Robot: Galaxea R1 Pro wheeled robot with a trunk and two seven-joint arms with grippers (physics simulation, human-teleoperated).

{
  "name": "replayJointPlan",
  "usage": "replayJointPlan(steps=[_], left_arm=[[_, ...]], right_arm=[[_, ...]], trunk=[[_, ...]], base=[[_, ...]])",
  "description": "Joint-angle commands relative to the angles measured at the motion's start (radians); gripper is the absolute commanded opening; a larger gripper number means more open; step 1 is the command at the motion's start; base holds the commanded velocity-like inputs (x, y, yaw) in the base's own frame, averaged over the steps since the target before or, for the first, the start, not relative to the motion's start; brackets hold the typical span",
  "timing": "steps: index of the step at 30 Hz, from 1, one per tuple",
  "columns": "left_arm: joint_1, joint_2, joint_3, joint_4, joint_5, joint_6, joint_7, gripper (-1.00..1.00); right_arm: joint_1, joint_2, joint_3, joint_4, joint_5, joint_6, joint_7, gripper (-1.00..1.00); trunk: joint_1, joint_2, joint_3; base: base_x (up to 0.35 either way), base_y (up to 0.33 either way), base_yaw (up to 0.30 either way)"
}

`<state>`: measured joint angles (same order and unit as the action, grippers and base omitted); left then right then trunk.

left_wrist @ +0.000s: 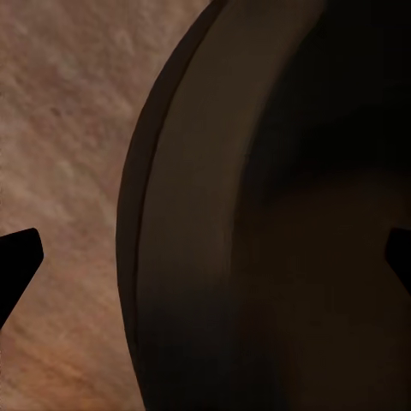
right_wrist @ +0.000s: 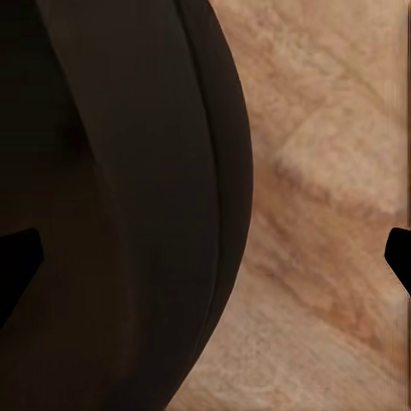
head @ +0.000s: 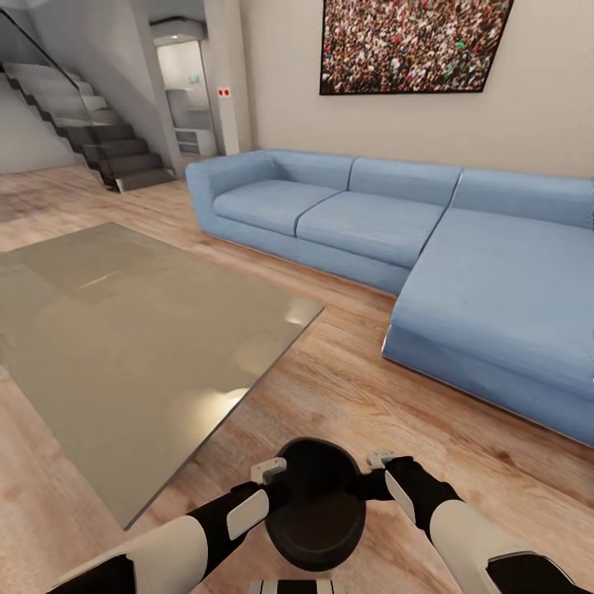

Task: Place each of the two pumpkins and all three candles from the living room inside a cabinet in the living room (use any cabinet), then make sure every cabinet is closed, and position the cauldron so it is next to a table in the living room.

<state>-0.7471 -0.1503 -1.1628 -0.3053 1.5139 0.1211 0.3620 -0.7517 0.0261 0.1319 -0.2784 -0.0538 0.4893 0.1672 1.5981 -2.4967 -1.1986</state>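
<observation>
A: Head view. Cauldron (head: 318, 503), black, mouth facing up toward the camera, sits between the two arms, low and centre, over wood floor (head: 346, 388).

B: Grippers?

A: Left gripper (head: 276, 487) is against the pot's left side, right gripper (head: 373, 477) against its right side. Both press at the rim. Each wrist view shows the fingers spread wide, with the cauldron's rim and wall (left_wrist: 257, 223) (right_wrist: 128, 197) lying between the dark fingertips (left_wrist: 17, 257) (right_wrist: 19, 253). Contact of the tips with the pot: cannot tell. Whether the pot is lifted or resting on the floor: cannot tell.

B: Position relative to the table?

A: Table (head: 124, 330), glossy glass top, lies ahead and to the left. Its near corner is close to the cauldron, not touching.

B: Surroundings?

A: Blue corner sofa (head: 412, 247) ahead and right, a crowd picture (head: 408, 41) on the wall above it, stairs (head: 99, 132) far left.
</observation>
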Motion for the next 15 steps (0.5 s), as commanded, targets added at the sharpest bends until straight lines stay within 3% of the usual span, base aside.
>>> replayJointPlan(steps=[1,15], left_arm=[[0.0,0.0,0.0,0.0,0.0,0.0,0.0,1.0],[0.0,0.0,0.0,0.001,0.002,0.005,0.0,1.0]], right_arm=[[0.0,0.0,0.0,0.0,0.0,0.0,0.0,1.0],[0.0,-0.004,0.0,-0.001,0.0,0.0,0.0,1.0]], trunk=[[-0.004,0.007,0.003],[-0.058,0.105,0.047]], base=[[0.0,0.0,0.0],[0.0,0.0,0.0]])
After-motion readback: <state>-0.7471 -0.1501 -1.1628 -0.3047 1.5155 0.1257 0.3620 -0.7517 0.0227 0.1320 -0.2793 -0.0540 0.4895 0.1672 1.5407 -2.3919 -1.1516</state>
